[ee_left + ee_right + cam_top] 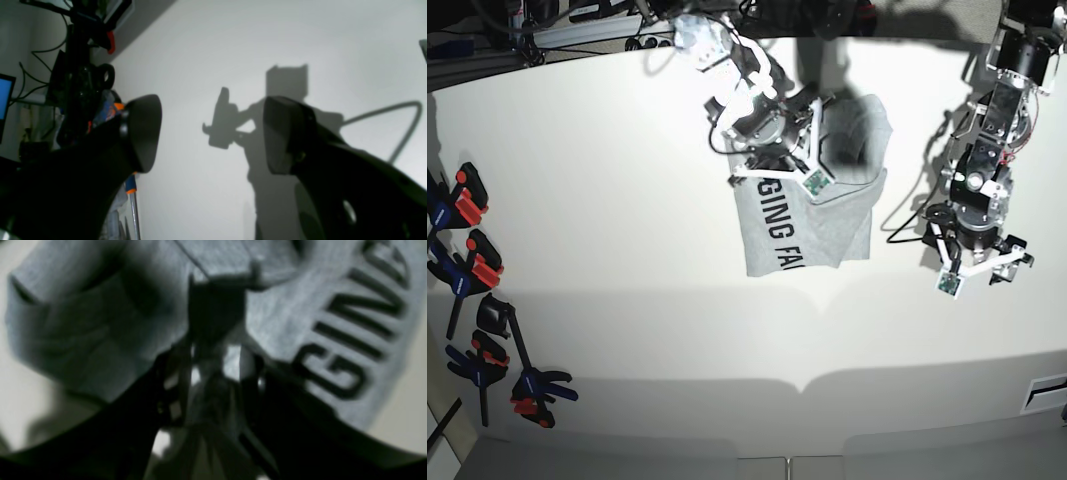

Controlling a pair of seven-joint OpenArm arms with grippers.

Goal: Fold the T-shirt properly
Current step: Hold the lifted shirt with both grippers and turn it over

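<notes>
Grey T-shirt (812, 225), black lettering up, lies partly folded on table.

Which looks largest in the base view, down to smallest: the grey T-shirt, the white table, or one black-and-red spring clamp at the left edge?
1. White table: it fills most of the view.
2. Light grey cotton T-shirt with black block lettering.
3. Black-and-red spring clamp: clearly smallest.
</notes>
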